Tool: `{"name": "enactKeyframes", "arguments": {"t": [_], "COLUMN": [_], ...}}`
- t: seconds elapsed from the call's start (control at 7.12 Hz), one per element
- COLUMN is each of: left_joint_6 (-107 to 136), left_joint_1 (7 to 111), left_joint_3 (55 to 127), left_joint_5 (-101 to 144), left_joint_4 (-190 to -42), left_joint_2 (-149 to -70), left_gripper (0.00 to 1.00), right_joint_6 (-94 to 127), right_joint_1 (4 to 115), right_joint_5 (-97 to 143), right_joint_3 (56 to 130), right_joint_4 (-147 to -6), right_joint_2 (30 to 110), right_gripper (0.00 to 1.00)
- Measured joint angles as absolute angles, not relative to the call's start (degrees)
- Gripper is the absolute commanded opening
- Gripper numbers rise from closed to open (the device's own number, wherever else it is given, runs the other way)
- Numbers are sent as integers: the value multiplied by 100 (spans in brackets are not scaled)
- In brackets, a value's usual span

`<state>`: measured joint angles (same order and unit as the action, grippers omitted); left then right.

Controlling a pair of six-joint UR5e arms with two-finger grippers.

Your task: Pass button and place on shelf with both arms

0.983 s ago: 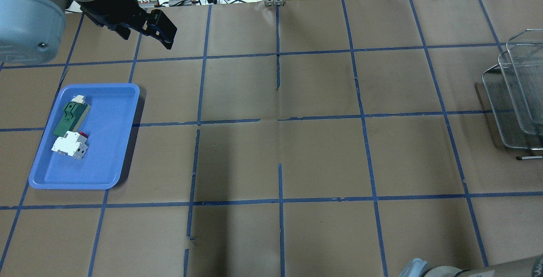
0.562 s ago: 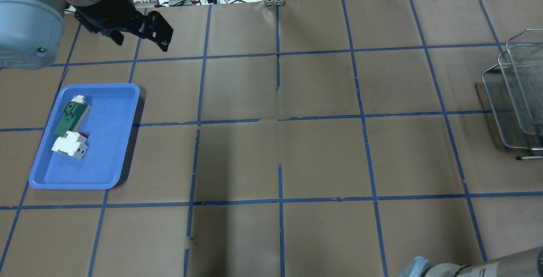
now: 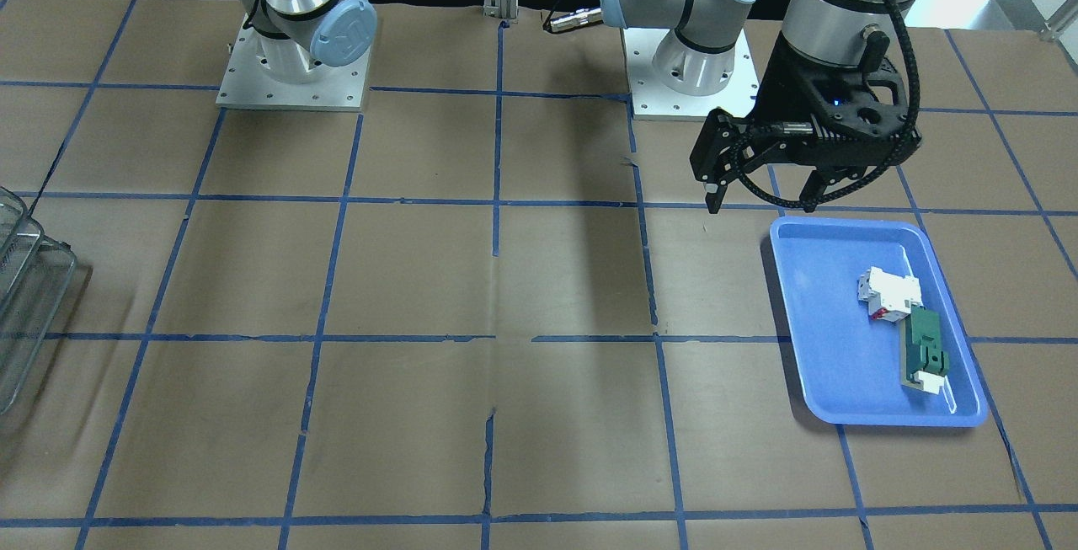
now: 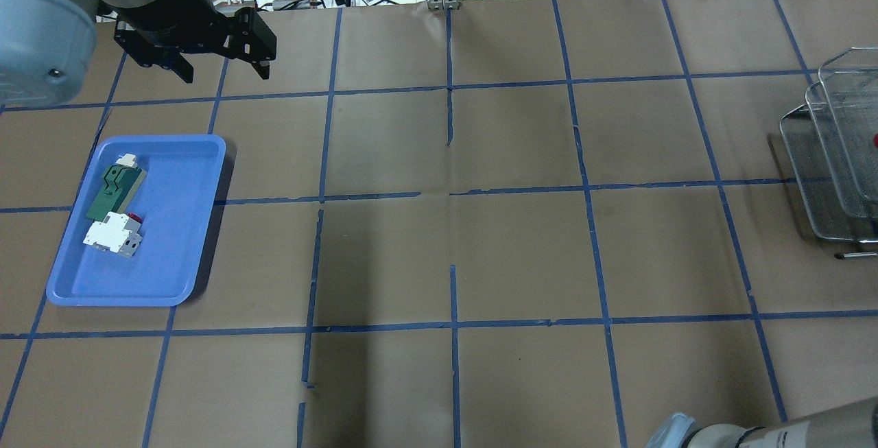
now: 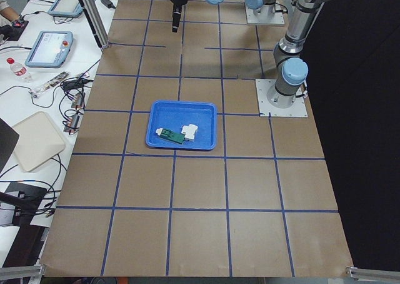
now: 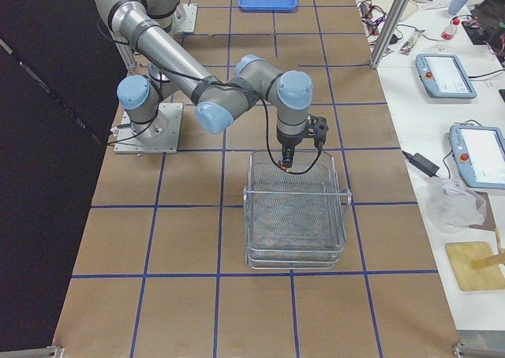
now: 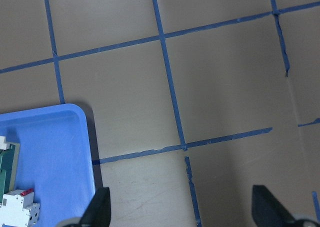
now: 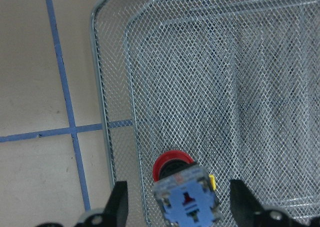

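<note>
Seeing only part of shelf (image 4: 816, 180) at overhead's right edge, button (image 4: 875, 138) as mere speck. Losing much of blue tray (image 7: 50, 147) off left-wrist corner.

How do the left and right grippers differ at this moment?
The left gripper hangs over bare table beside the blue tray; the right gripper is above the wire shelf. Nothing sits between the left gripper's fingers; the red button sits between the right gripper's, with gaps either side. Both are open.
</note>
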<state>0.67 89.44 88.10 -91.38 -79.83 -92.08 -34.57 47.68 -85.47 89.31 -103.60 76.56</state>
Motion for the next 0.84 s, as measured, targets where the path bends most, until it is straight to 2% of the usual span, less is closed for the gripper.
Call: {"name": "enactKeyframes", "arguments": {"t": [0.14,0.28,0.56,0.84], "left_joint_6": [104,117,122,117], "left_joint_1": [8942,8939,8939,8925], "left_joint_3": [8788,8783,8782,8782], "left_joint_5": [-9135,-9131,-9121,-9117], "left_joint_4": [-8049,-8074,-8083,-8078], "left_joint_2": [-9210,-9211,-9211,-9210], "left_gripper": [100,100,100,100], "right_joint_6": [-3455,-3455,-3448,-3380], "right_joint_1": [4768,4768,4774,4865], "right_joint_5": [-8570,-8588,-8598,-8601], "right_joint_3": [8926,8906,8871,8898], "right_joint_4": [-10352,-10322,-10174,-9635], "right_joint_2": [7657,7676,7854,8528], "right_gripper": [84,99,100,100]}}
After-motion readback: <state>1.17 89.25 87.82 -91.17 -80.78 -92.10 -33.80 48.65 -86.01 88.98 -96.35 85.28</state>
